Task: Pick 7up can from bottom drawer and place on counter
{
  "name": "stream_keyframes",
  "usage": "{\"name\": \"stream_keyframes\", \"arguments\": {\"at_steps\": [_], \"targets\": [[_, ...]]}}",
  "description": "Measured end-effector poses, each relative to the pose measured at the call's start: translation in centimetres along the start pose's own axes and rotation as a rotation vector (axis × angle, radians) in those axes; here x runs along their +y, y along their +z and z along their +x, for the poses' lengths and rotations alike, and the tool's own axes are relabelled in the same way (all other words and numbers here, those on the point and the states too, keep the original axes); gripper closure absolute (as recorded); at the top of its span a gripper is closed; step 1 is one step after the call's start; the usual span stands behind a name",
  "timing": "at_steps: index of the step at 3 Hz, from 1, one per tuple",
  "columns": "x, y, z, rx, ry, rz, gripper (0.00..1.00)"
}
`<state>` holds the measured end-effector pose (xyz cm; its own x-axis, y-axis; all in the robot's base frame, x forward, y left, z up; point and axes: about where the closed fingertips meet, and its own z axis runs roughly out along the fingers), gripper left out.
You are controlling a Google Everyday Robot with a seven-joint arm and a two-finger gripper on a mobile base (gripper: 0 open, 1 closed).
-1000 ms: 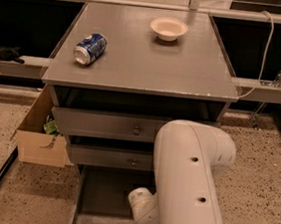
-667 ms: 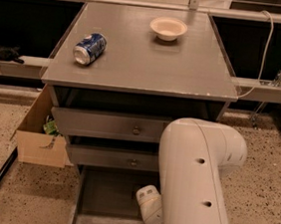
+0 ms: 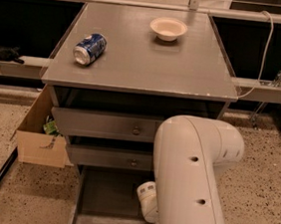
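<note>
The big white arm [image 3: 193, 184] reaches down in front of the bench [image 3: 144, 72]. The tool [image 3: 146, 205] at its low end is down inside the bottom drawer [image 3: 104, 195], near the right side. The arm hides most of the tool, which is together, so I cannot tell if it is holding something.

The bottom drawer is pulled out, so that part is done. The 7up can does not show anywhere. It is not on the bench, so it may be in the drawer behind the arm. I think the job is only at the grabbing part. Lifting the can out and putting it on the bench are left.

Counting: one arm and one bench. Three drawers: the bottom one and two closed drawers [image 3: 104, 125] above it. One cardboard box [image 3: 39, 141] on the floor [image 3: 262, 197]. One bowl [image 3: 168, 28] and one blue-and-white can [image 3: 89, 48], lying on its side.
</note>
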<state>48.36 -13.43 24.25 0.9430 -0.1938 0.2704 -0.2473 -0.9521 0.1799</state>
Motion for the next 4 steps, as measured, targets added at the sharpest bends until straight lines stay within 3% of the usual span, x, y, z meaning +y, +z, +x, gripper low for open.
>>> {"name": "stream_keyframes", "arguments": {"at_steps": [1, 2, 3, 4], "targets": [[1.3, -2.4, 0.8, 0.022, -0.005, 0.007, 1.0], [6.9, -8.7, 0.6, 0.107, 0.071, -0.016, 1.0], [16.0, -16.4, -1.9, 0.201, 0.11, -0.048, 1.0], [15.7, -16.2, -1.8, 0.197, 0.112, -0.045, 1.0]]}}
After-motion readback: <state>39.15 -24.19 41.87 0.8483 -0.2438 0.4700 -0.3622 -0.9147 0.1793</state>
